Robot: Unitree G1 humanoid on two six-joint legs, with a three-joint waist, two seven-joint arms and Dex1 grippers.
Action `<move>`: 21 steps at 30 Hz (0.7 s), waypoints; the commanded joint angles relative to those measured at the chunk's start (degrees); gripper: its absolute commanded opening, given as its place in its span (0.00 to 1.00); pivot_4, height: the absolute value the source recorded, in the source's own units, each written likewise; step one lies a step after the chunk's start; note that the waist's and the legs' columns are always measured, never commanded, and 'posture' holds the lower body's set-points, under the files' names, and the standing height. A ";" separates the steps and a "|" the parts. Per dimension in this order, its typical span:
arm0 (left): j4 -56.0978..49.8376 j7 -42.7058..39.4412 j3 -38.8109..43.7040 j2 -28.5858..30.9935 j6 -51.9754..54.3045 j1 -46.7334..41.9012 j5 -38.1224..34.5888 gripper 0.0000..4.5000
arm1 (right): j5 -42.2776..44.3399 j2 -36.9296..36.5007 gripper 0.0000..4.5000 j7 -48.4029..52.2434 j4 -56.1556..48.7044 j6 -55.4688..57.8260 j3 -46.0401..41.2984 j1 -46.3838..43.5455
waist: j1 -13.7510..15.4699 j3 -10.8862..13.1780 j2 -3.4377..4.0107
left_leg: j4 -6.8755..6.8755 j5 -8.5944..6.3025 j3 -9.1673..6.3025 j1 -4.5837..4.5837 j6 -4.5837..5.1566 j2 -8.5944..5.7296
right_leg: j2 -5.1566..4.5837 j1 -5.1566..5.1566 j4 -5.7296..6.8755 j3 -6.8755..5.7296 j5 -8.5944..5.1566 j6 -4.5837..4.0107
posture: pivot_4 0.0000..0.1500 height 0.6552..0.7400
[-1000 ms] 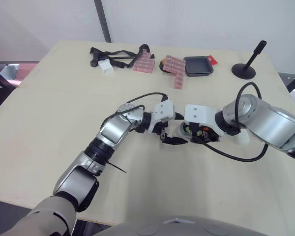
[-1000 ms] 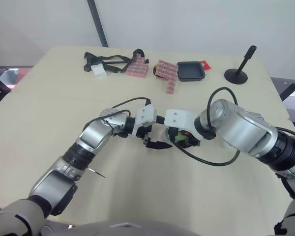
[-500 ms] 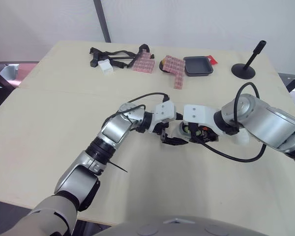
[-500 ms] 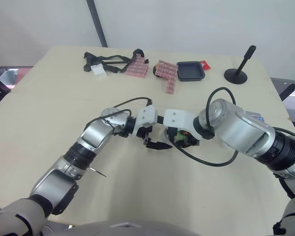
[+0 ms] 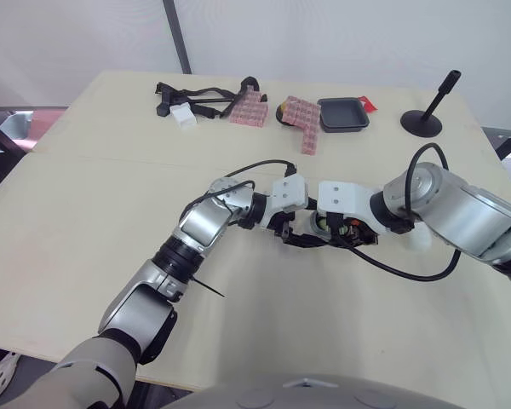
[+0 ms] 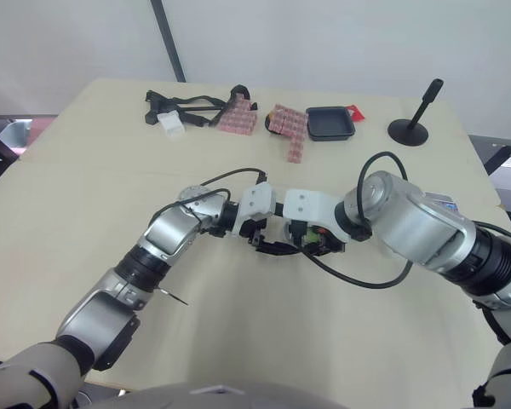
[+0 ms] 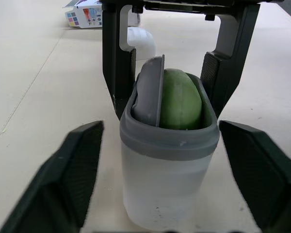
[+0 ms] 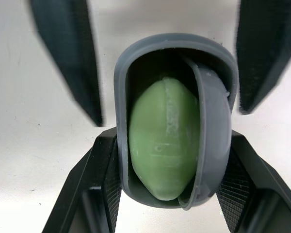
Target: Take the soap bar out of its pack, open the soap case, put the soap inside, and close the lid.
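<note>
Closer in, left gripper [image 7: 161, 125] splays around frosted, grey-rimmed oval plastic soap case [image 7: 162, 179], apparently untouching. Right gripper [image 8: 169, 145] clamps it; smooth green soap bar [image 7: 182, 104] inside, lid [image 7: 148, 92] ajar.

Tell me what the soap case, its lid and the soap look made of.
The soap case looks like frosted translucent plastic: milky matte wall, opaque grey rim. The lid: smooth grey matte plastic, possibly rubbery. The soap bar: green, waxy, dull sheen.

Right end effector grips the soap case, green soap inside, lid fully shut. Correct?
The lid is not shut: it stands tilted in the opening beside the green soap, per the left wrist view. The right end effector does grip the soap case.
</note>
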 commanded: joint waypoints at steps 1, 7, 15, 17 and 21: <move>-0.21 -0.28 0.33 0.05 -1.03 -1.00 0.13 0.52 | -0.82 -0.23 0.46 0.08 -0.78 0.07 -0.98 0.48 | 0.01 0.00 0.00 | 0.00 0.00 0.00 0.00 0.00 -0.01 | 0.00 0.00 0.00 0.00 0.00 0.00 | 1.00 1.00; 0.17 -0.37 0.44 -0.32 -1.80 -0.93 0.88 0.42 | -1.19 -0.46 0.46 0.52 -0.95 0.04 -1.12 0.89 | 0.05 0.00 0.00 | 0.00 0.00 0.00 0.00 0.00 0.02 | 0.00 0.00 0.01 0.00 0.00 0.00 | 1.00 1.00; 0.92 -0.03 0.04 -0.73 -3.70 -0.45 2.20 0.42 | -1.27 -0.21 0.46 0.52 -0.97 -0.14 -1.56 1.25 | 0.11 -0.01 0.00 | 0.03 0.00 0.00 0.01 0.01 0.07 | -0.01 0.01 0.03 0.01 0.00 0.00 | 1.00 1.00; 1.06 -0.08 0.03 -0.79 -3.91 -0.47 2.28 0.42 | -1.32 0.07 0.46 0.36 -0.92 -0.26 -1.77 1.28 | 0.11 -0.01 0.00 | 0.04 0.01 0.00 0.01 0.01 0.08 | -0.02 0.01 0.04 0.01 0.00 0.00 | 1.00 1.00; 1.28 -0.13 0.07 -0.78 -4.30 -0.45 2.32 0.42 | -1.46 0.44 0.46 0.19 -0.83 -0.44 -2.06 1.38 | 0.09 -0.01 0.00 | 0.04 0.01 0.01 0.03 0.02 0.08 | -0.03 0.02 0.07 0.01 0.00 0.00 | 1.00 1.00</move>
